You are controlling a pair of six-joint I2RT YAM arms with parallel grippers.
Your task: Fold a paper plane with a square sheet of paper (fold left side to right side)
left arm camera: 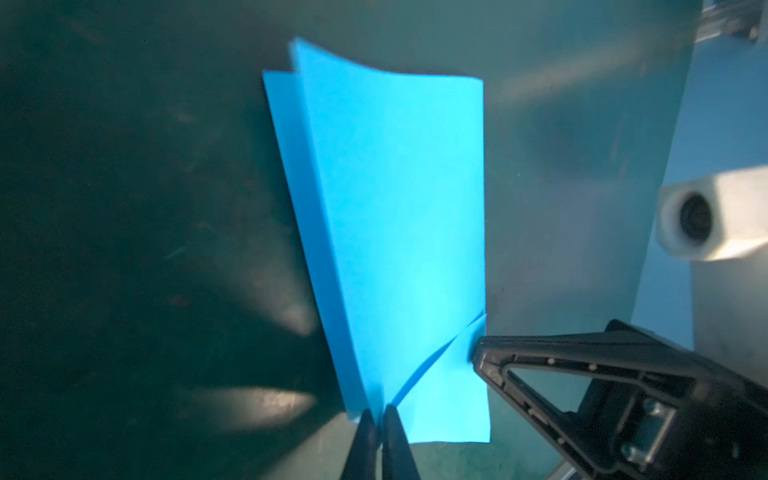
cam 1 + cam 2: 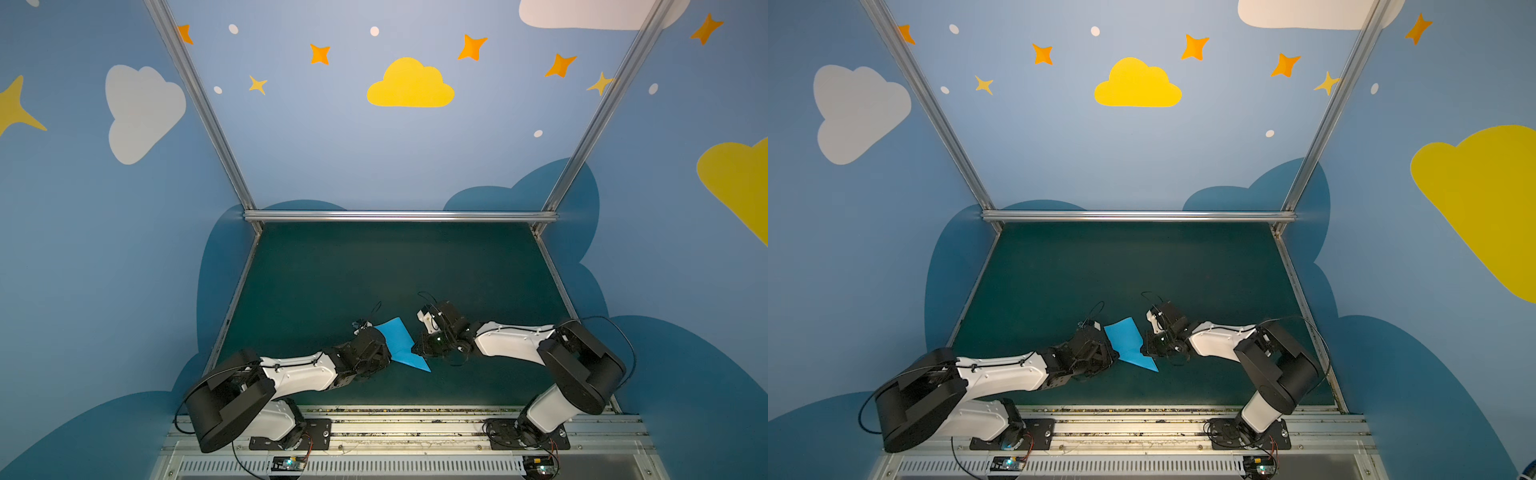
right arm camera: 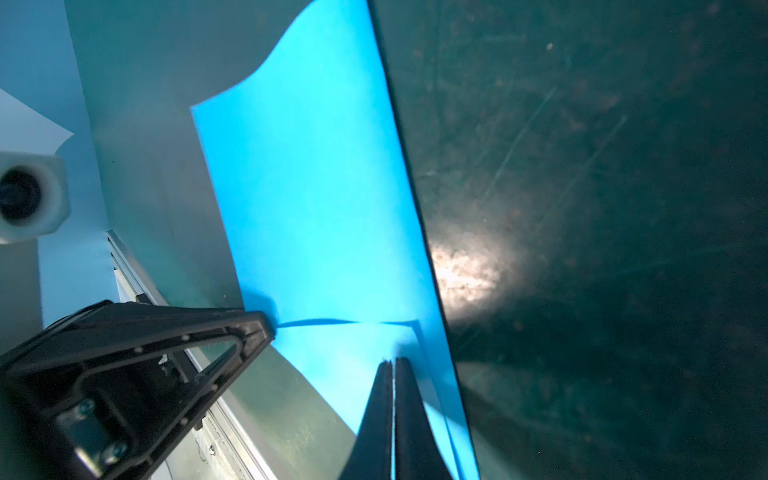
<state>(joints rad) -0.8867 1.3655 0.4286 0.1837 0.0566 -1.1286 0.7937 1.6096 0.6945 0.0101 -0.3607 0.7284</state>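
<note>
The square sheet of paper [image 2: 398, 341] [image 2: 1127, 343] is bright sky-blue and doubled over in layers, low over the green mat between my two grippers. No finished paper plane is in view. My left gripper [image 1: 380, 415] is shut on a paper layer at one edge, with a curved crease running off from its tips. It meets the sheet's left edge in both top views [image 2: 390, 352] [image 2: 1116, 353]. My right gripper [image 3: 392, 363] is shut on the opposite edge, and it shows in both top views [image 2: 416, 349] [image 2: 1144, 351]. In the wrist views the sheet [image 1: 395, 208] [image 3: 324, 208] bows upward at its far end.
The dark green mat [image 2: 374, 270] is bounded by an aluminium rail [image 2: 399, 216] at the back and sloping frame posts at both sides. The arm bases stand on a metal rail strip [image 2: 415, 428] along the front edge. Painted blue walls enclose the cell.
</note>
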